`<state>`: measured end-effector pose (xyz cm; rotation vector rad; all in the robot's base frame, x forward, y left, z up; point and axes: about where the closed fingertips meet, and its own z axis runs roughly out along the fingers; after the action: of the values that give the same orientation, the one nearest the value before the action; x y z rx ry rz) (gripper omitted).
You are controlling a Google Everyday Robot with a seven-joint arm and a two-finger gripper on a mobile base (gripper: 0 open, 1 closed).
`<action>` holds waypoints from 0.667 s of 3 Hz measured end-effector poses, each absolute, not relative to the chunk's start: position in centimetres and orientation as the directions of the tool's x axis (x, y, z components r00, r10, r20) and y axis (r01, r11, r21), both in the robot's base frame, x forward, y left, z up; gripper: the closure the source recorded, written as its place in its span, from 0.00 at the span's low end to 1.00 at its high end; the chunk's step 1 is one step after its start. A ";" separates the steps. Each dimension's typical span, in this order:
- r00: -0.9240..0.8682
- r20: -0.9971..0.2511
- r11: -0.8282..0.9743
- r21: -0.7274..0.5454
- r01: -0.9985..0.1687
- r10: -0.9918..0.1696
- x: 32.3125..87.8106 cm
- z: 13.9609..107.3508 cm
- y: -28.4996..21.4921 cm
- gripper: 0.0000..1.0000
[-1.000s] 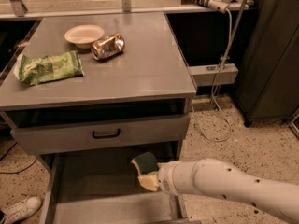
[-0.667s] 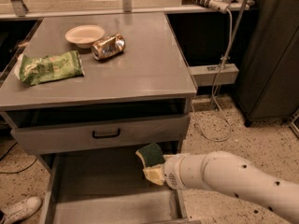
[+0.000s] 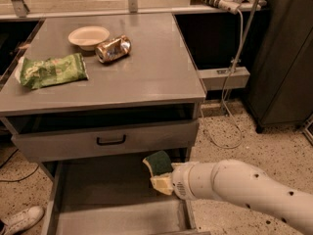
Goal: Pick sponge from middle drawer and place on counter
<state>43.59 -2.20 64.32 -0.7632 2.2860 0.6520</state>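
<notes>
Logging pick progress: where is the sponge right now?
The sponge is held in the gripper, lower centre of the camera view, above the open middle drawer's right side, below the handled drawer front.

- 1 arm [image 3: 244, 187], 1 set of jaws: at its tip, over the right rear of the open middle drawer [image 3: 98, 185], just below the shut drawer front.
- 1 sponge [image 3: 158, 162]: clamped in the jaws, green face up.
- 2 drawers: the open one under the jaws, and the shut drawer front [image 3: 58, 143] with a black handle just above and left of them.
- 1 counter [image 3: 146, 72]: above the jaws.
- 1 bowl [image 3: 88, 36], 1 can [image 3: 113, 48], 1 snack bag [image 3: 51, 71]: all on the counter, well up and left of the jaws.
- 1 shoe [image 3: 22, 219]: on the floor, far left of the jaws and lower.
- 1 power strip [image 3: 222, 1]: far above the jaws, to the right.
</notes>
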 end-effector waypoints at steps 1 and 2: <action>-0.602 -0.711 0.728 0.187 -0.660 -0.363 44.2 68.6 -3.2 1.00; -0.564 -0.736 0.758 0.107 -0.643 -0.374 44.9 74.8 -4.8 1.00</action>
<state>44.94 -4.78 74.75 -0.7575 2.2261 0.4771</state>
